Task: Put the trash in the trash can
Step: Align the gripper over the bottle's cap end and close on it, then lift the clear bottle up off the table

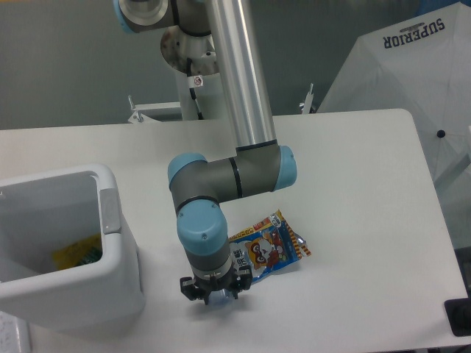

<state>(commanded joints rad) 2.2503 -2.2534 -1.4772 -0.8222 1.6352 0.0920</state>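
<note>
Fixed camera: we see the gripper (214, 298) low over the table (353, 184).
We cannot tell how its jaws stand; something clear and bluish shows between them. The snack packet (268, 250) lies just beside it, upper right; the trash can (110, 243) stands left.

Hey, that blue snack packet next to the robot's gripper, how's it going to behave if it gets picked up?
The snack packet lies flat and crinkled on the table, so it is probably light and floppy and would sag from a pinch. Its glossy film may slip between the fingers. Flat as it is, it should not roll.
</note>
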